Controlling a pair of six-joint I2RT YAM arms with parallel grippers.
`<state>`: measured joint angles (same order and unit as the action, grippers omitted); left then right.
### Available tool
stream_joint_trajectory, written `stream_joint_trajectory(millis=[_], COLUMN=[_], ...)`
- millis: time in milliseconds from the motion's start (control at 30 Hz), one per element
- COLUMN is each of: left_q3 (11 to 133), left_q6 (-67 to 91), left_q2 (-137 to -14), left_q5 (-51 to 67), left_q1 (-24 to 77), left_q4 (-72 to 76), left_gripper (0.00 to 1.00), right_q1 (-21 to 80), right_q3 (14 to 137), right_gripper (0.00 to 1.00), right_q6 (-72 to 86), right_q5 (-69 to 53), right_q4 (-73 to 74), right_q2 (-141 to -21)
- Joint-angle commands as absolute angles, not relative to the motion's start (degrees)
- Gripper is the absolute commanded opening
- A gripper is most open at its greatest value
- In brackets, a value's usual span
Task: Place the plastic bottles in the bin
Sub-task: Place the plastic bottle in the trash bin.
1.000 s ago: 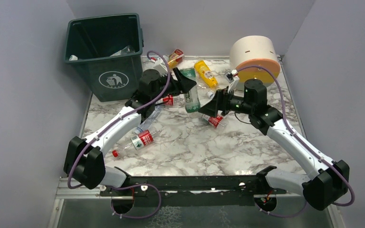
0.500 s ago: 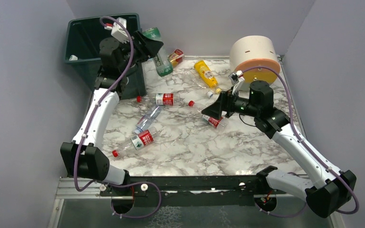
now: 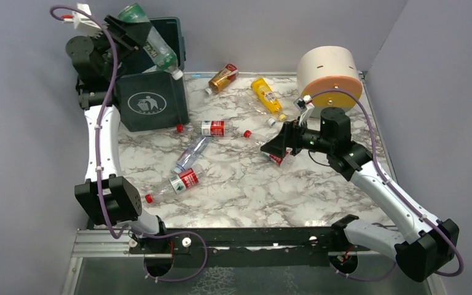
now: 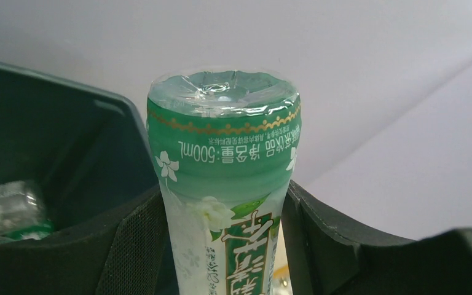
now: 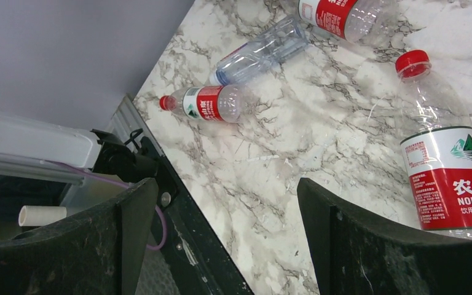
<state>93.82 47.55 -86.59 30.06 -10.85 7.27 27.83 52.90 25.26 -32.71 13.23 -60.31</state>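
My left gripper [image 3: 128, 32] is shut on a clear bottle with a green label [image 3: 150, 40] and holds it tilted above the open top of the dark green bin [image 3: 150, 104]. In the left wrist view the bottle [image 4: 224, 166] fills the gap between the pads, with the bin's inside [image 4: 49, 153] behind it. My right gripper [image 3: 281, 143] is open and empty just above the table, beside a red-label bottle [image 3: 278, 157], also in the right wrist view [image 5: 448, 178]. More bottles lie on the table: red-label ones [image 3: 212, 128] [image 3: 181, 181], a blue-tinted one [image 3: 190, 155], a yellow one [image 3: 265, 94] and an amber one [image 3: 223, 76].
A big cream cylinder [image 3: 329, 74] with a yellow and pink face stands at the back right, close behind my right arm. Grey walls close in the marble table [image 3: 246, 190] on three sides. A bottle lies inside the bin [image 4: 9, 209].
My left arm has lifted the green-label bottle from the table up and left to above the bin. My right gripper has stayed by the red-label bottle.
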Motion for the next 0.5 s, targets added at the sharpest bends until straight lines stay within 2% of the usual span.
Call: stream_joint_trajectory(millis=[0,467], left_q3=[93.58,90.04], left_q6=[55.96,49.78], left_q2=[-87.08,-89.19], left_q5=[33.74,24.46], left_q1=[-17.45,-20.39], left_q4=[18.31,21.02], left_gripper=[0.66,0.70], right_q1=[28.38,28.32], right_q3=[52.01,51.71], right_gripper=[0.87,0.88], right_q6=[24.96,23.85], right_q5=[-33.92,-33.88], right_q4=[12.23,12.03], right_q2=[-59.56,-61.80])
